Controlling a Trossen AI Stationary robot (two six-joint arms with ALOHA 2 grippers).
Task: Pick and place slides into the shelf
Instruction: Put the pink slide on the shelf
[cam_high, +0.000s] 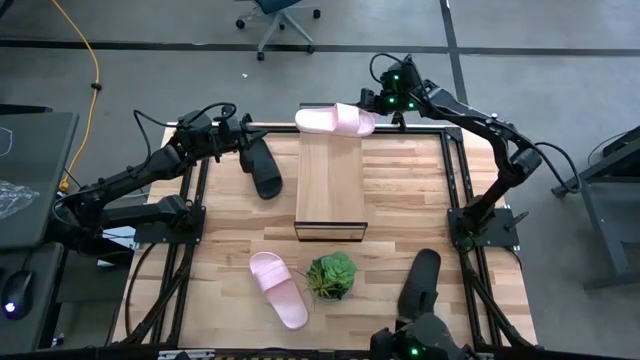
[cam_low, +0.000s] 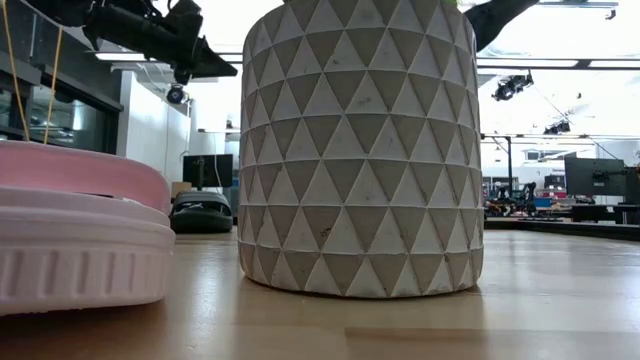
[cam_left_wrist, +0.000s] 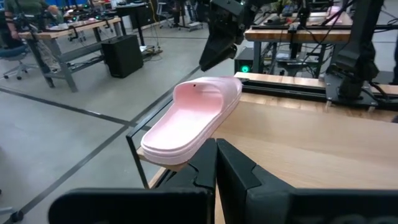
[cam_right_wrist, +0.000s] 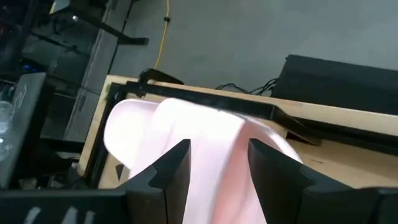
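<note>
A pale pink slide (cam_high: 336, 120) lies sole down across the far end of the light wood shelf (cam_high: 331, 195), one end past the shelf's right edge. My right gripper (cam_left_wrist: 211, 59) hangs open just above this slide's right end, touching nothing; its fingers frame the slide (cam_right_wrist: 211, 143) from above. My left gripper (cam_left_wrist: 216, 163) is shut and empty, raised over the table left of the shelf. Below it a black slide (cam_high: 264, 170) lies on the table. A second pink slide (cam_high: 278, 288) and a second black slide (cam_high: 420, 283) lie near the front edge.
A green plant (cam_high: 332, 275) in a patterned pot (cam_low: 360, 150) stands on the table just in front of the shelf's near end, between the near pink and black slides. The shelf top in front of the placed slide is bare.
</note>
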